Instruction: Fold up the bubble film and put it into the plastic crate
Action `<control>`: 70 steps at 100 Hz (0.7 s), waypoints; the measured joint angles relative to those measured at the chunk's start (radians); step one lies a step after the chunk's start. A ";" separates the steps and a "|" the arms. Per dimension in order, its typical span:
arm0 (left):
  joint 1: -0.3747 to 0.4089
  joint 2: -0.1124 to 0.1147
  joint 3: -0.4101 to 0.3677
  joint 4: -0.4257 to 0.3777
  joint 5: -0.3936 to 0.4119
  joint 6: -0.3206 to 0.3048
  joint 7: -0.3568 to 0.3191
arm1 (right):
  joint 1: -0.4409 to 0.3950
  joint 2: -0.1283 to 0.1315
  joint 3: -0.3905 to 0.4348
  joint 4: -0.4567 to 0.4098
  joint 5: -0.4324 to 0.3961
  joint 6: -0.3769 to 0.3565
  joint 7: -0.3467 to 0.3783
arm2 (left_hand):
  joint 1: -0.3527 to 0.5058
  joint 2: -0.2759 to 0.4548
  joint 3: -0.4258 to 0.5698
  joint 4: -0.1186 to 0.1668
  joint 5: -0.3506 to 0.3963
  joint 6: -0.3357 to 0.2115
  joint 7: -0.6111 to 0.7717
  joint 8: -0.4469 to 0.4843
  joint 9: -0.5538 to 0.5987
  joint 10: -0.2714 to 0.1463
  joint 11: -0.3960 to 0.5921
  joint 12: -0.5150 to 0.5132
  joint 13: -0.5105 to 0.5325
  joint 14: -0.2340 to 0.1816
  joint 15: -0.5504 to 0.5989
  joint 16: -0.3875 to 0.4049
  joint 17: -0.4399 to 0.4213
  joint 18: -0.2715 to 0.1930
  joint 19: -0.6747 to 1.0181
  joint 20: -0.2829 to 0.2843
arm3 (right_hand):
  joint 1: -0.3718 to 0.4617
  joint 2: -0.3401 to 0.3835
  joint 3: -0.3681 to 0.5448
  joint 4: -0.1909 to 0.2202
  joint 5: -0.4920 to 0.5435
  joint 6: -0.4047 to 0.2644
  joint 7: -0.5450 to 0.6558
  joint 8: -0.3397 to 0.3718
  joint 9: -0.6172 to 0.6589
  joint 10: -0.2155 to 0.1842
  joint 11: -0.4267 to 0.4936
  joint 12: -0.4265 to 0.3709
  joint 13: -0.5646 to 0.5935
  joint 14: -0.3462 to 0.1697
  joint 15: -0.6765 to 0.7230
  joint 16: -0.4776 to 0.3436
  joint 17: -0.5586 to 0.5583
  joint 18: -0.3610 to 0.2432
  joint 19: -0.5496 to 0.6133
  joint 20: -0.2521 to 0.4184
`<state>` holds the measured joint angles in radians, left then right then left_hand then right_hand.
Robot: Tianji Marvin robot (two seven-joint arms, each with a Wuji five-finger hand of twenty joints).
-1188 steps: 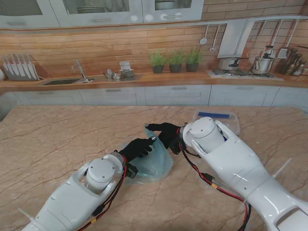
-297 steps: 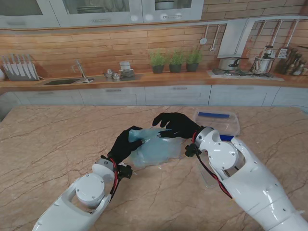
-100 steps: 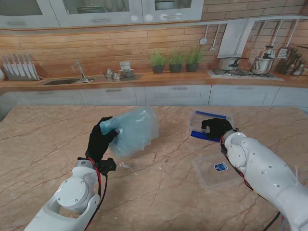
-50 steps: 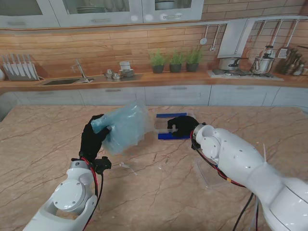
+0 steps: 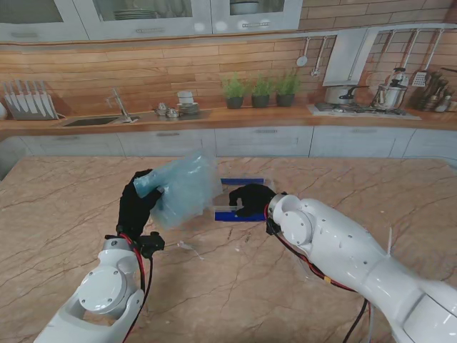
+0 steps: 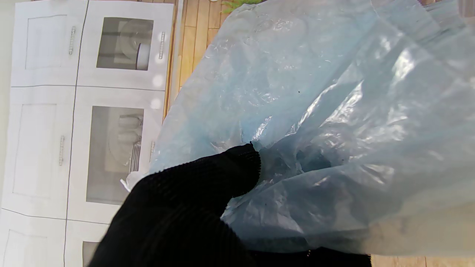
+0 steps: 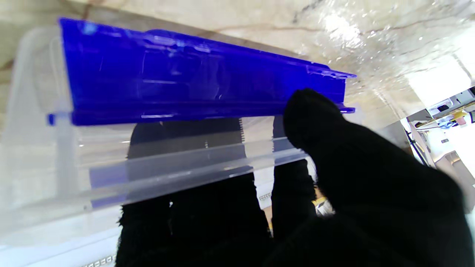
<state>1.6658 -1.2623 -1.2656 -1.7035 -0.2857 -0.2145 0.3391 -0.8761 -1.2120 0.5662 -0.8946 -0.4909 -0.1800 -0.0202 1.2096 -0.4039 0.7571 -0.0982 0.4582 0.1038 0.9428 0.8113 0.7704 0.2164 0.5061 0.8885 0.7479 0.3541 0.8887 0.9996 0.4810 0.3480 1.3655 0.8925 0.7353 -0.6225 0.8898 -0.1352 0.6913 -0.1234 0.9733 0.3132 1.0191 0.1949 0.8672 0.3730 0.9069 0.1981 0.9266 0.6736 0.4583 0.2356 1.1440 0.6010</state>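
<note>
My left hand (image 5: 137, 202), in a black glove, is shut on the folded pale blue bubble film (image 5: 184, 187) and holds it up off the table at the left. The left wrist view is filled by the bubble film (image 6: 326, 129), with my thumb (image 6: 207, 185) pressed on its edge. My right hand (image 5: 251, 198) is shut on the rim of the clear plastic crate (image 5: 238, 200) with blue clips, at the table's middle, just right of the film. In the right wrist view the crate (image 7: 178, 148) has my fingers (image 7: 326, 141) clamped over its wall beside a blue clip (image 7: 178, 92).
The marble table (image 5: 64, 207) stretches around both arms. My right forearm (image 5: 343, 250) covers the spot where the crate's clear lid lay. A kitchen counter (image 5: 214, 118) with sink, plants and stove runs along the far wall.
My right hand has dragged the crate leftward across the table, from the far right to the middle beside the film. The left hand has lifted the film higher and moved it to the left.
</note>
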 measured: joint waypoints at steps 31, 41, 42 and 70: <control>-0.001 0.000 -0.001 0.002 -0.003 0.000 -0.007 | 0.011 -0.005 -0.038 0.023 0.003 -0.045 -0.023 | 0.000 0.000 0.007 0.000 0.000 0.000 0.000 -0.001 0.000 0.000 0.000 -0.008 0.000 0.000 0.000 0.000 0.000 0.000 0.000 0.000 | -0.001 0.001 0.001 0.001 0.001 0.014 -0.007 0.001 0.000 0.002 0.000 0.000 0.001 0.002 0.001 0.002 -0.011 0.001 0.000 0.000; -0.002 0.000 -0.002 0.004 -0.003 0.000 -0.011 | 0.024 -0.019 -0.054 0.047 0.019 -0.050 -0.031 | 0.000 0.000 0.007 0.000 0.000 0.000 0.000 -0.001 0.000 0.000 0.000 -0.008 0.000 0.000 0.000 0.000 0.000 0.000 0.000 0.000 | -0.001 0.001 0.001 0.001 0.002 0.014 -0.007 0.001 0.000 0.002 0.000 0.000 0.001 0.002 0.001 0.002 -0.012 0.001 0.000 0.000; -0.002 0.000 -0.002 0.004 -0.004 0.000 -0.011 | 0.025 -0.020 -0.056 0.050 0.020 -0.051 -0.033 | 0.000 0.000 0.007 0.000 0.000 0.000 0.000 -0.001 0.000 0.000 0.000 -0.008 0.000 0.000 0.000 0.000 0.000 0.000 0.000 0.000 | -0.001 0.001 0.001 0.001 0.002 0.014 -0.007 0.001 0.000 0.002 0.000 0.000 0.001 0.002 0.001 0.002 -0.012 0.001 0.000 0.000; -0.004 0.000 -0.002 0.007 -0.010 -0.001 -0.013 | 0.063 -0.079 -0.096 0.139 0.063 -0.056 -0.068 | 0.000 0.000 0.008 0.000 0.000 0.000 0.000 -0.001 0.000 0.000 0.000 -0.008 0.000 0.000 0.000 0.000 0.000 0.000 0.000 0.000 | -0.001 0.001 -0.009 0.001 0.002 0.014 -0.008 0.002 0.000 0.002 0.000 0.000 0.001 0.003 0.001 0.002 -0.026 0.001 0.000 0.000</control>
<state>1.6622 -1.2623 -1.2672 -1.6961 -0.2955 -0.2150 0.3264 -0.8130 -1.2913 0.4701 -0.7551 -0.4281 -0.2364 -0.0884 1.2096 -0.4039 0.7647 -0.0982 0.4582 0.1038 0.9424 0.8099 0.7706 0.2166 0.5061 0.8803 0.7479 0.3543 0.8887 0.9996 0.4810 0.3480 1.3655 0.8925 0.7339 -0.6219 0.8808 -0.1347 0.6932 -0.1099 0.9650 0.3149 1.0191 0.1970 0.8672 0.3730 0.9075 0.2009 0.9274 0.6756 0.4321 0.2370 1.1440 0.6010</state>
